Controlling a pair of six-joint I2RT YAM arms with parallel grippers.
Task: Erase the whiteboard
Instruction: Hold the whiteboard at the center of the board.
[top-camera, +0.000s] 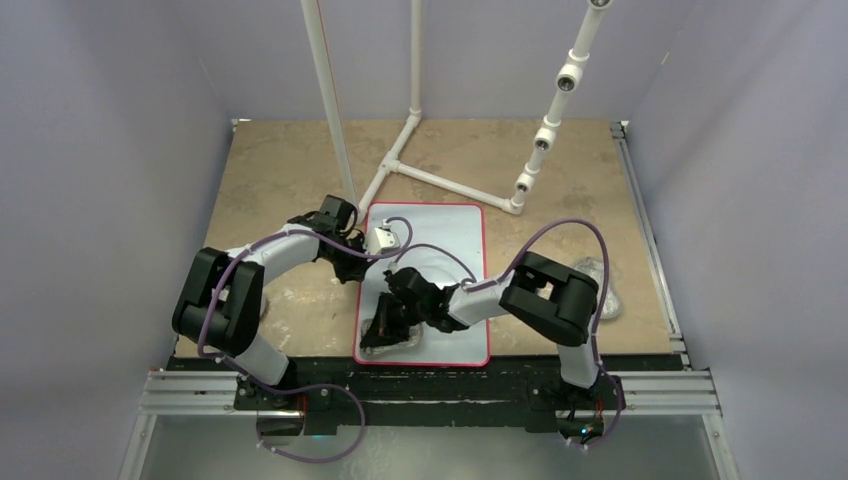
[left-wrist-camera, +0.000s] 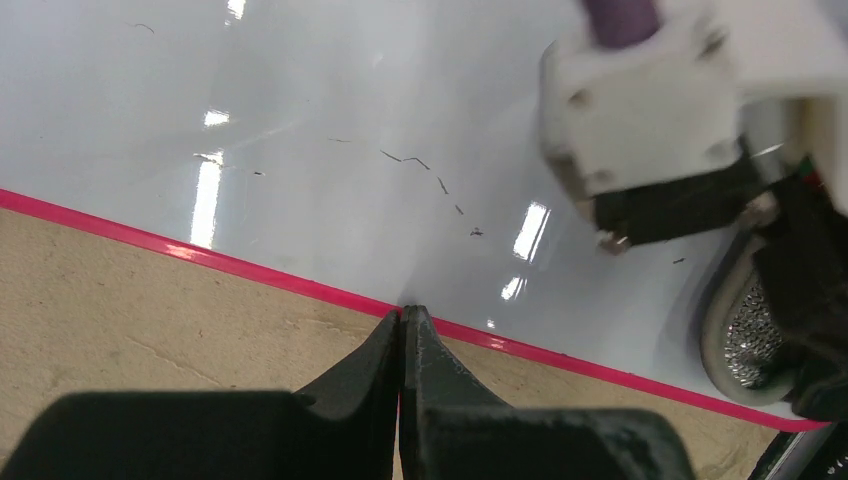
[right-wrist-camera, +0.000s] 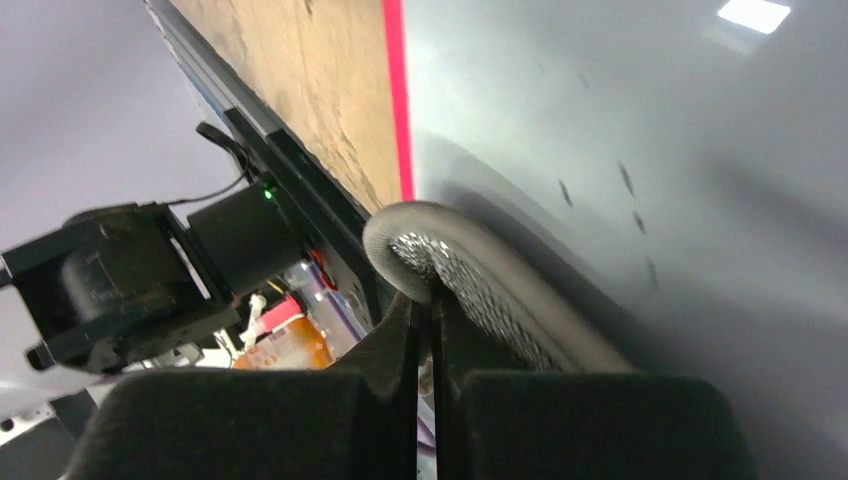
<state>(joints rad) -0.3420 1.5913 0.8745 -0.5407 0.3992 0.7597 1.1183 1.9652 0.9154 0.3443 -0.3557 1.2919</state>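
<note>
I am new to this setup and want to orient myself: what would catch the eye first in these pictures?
The red-bordered whiteboard lies mid-table, with a few faint black marks on it. The right gripper pinches a grey pad against its near-left part, while the shut left gripper points at its left edge.

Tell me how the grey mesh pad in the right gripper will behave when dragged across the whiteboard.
Probably floppy: the pad curls over where the right gripper pinches it. Likely light, being thin. It should glide easily on the glossy whiteboard.

The overhead view looks down on the table (top-camera: 280, 170); both wrist views sit close above the whiteboard (top-camera: 450, 222).
</note>
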